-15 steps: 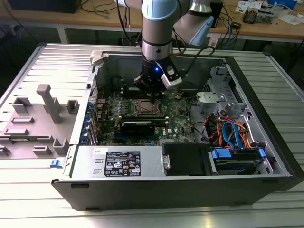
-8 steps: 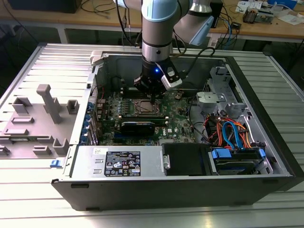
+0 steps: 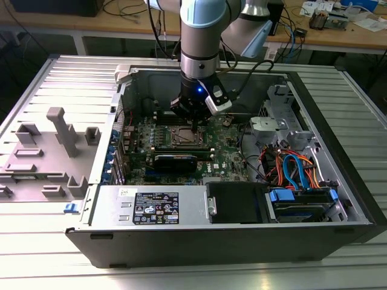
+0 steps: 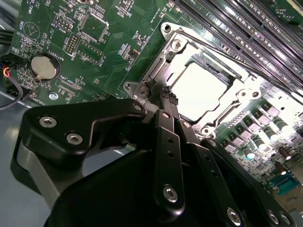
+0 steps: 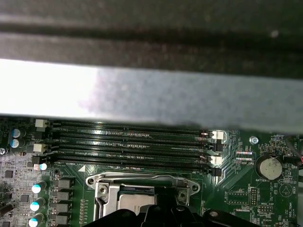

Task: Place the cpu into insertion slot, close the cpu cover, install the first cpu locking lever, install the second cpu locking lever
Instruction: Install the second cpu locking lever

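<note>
Open computer case [image 3: 338,181]; closed end effector [image 4: 166,97] at seated cpu [image 4: 201,92] cover's [image 4: 173,56] edge.

Memory slots [image 5: 132,146] beside insertion slot [image 5: 142,189]

One robot arm [image 3: 202,36] reaches into one open computer case [image 3: 314,121], ending in one tool [image 4: 166,97]. Inside lies one green motherboard [image 4: 94,42] with one insertion slot [image 3: 185,136]; one cpu [image 4: 201,90] sits in it under one cpu cover [image 4: 177,47]. In the first wrist view, four long black memory slots [image 5: 128,142] run side by side. One round coin battery [image 4: 42,67] is on the board. One grey fixture block [image 3: 45,154] lies on the worktop at the exterior view's left.
</note>
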Available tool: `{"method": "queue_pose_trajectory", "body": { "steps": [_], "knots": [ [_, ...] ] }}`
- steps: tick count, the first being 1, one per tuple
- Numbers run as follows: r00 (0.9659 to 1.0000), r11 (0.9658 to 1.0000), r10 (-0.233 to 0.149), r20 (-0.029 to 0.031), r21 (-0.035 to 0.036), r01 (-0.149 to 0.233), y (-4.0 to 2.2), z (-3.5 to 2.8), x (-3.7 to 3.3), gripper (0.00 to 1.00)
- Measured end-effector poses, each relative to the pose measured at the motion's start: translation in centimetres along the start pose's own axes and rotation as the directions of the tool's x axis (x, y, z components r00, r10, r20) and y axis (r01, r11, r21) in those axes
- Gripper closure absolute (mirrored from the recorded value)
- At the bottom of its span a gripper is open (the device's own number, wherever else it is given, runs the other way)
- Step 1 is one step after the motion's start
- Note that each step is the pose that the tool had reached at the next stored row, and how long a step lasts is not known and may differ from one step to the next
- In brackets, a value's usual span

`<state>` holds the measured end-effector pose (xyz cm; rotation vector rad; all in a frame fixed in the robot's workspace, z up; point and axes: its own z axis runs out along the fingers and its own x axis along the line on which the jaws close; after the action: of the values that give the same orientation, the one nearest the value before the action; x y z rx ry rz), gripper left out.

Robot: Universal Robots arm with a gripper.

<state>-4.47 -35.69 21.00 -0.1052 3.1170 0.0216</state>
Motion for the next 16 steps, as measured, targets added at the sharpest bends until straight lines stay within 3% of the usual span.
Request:
{"method": "queue_pose_trajectory", "body": {
  "steps": [10,16],
  "knots": [
    [1.0000,1.0000,0.000,0.0001,0.0001,0.000,0.02,-0.85,-0.02,0.89],
    [1.0000,1.0000,0.000,-0.0001,0.0017,0.000,-0.17,-0.86,-0.01,0.89]
  ]
}}
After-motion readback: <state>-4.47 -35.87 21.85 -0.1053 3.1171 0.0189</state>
